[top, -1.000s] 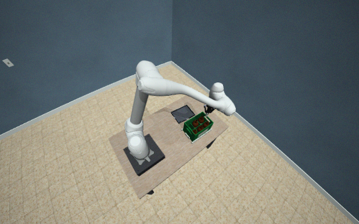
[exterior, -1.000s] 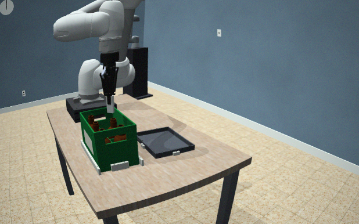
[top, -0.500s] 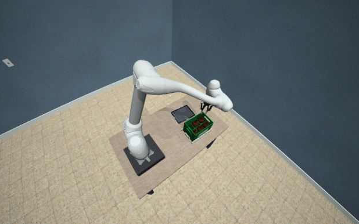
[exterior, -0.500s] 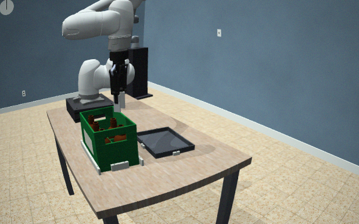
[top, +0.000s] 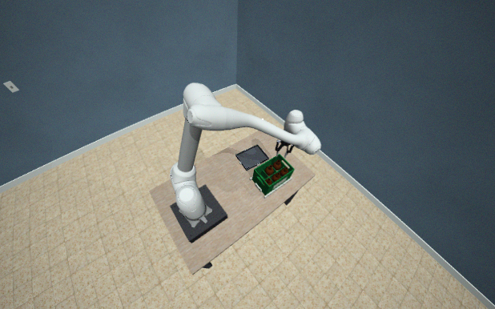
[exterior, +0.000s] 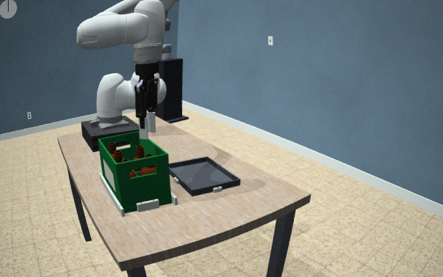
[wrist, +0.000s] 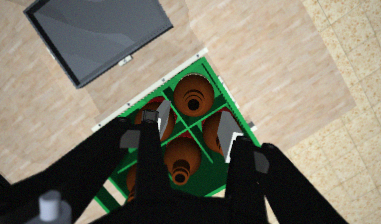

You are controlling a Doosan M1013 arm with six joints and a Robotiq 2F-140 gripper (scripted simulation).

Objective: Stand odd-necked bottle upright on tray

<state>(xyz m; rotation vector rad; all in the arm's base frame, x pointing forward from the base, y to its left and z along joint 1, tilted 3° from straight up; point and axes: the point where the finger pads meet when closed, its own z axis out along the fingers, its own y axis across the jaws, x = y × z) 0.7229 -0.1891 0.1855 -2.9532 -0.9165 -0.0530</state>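
The green crate [top: 271, 188] [exterior: 144, 191] [wrist: 201, 65] stands on the table and holds all the brown bottles, one of them [top: 277, 165] [exterior: 140, 151] [wrist: 193, 92] with its neck visible. Another bottle [wrist: 182, 152] shows its mouth in the wrist view; the bottles at either side are partly hidden by the fingers. Neck differences are too small to tell. The dark tray [top: 251, 157] [exterior: 205, 176] [wrist: 108, 37] lies flat beside the crate and is empty. My gripper [top: 282, 154] [exterior: 148, 129] [wrist: 194, 117] is partly open, points down above the crate and has nothing between its fingers.
Pale locating strips [exterior: 148, 205] [wrist: 163, 80] run along the foot of the crate, and small blocks [exterior: 217, 189] [wrist: 125, 60] sit against the tray. The crate walls rise around the bottles. The arm's dark base plate [top: 217, 214] [exterior: 92, 134] is at the other end of the table.
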